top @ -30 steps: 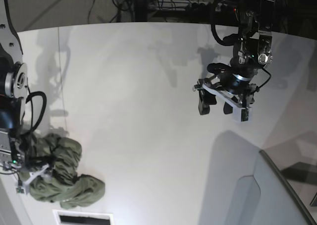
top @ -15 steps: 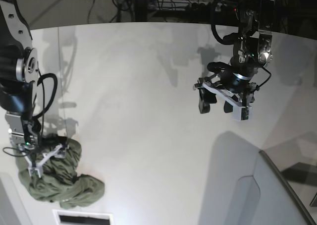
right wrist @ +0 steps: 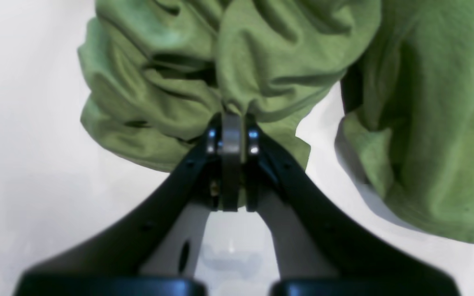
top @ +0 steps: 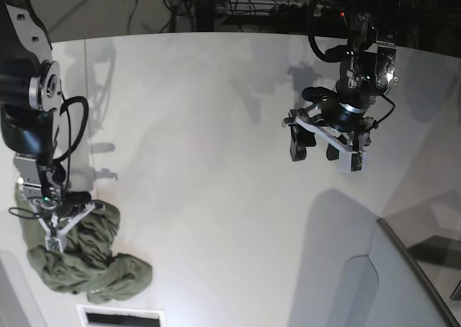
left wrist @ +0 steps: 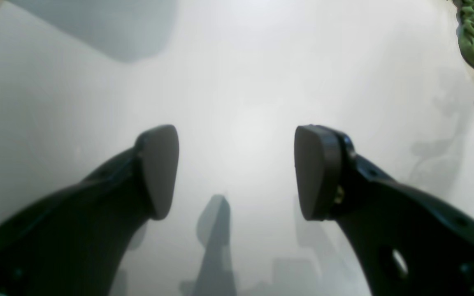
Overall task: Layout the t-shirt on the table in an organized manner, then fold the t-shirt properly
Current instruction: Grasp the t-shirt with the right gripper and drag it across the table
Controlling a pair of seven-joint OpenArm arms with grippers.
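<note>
A wide white bench [top: 216, 125] with a curved far edge — dark cables beyond it. The crumpled t-shirt [top: 86, 258] lies at its near corner, pinched by the closed right pincer [top: 52, 233]. The left pincer [top: 325, 150] hovers open, well apart.

We see the t-shirt [top: 83, 258] lying bunched on the table [top: 209, 161], at its near left corner in the base view. The right gripper [top: 52, 242] sits on the t-shirt's left part. The left gripper [top: 324, 149] hangs above the table, well apart from the t-shirt, toward the far right.
</note>
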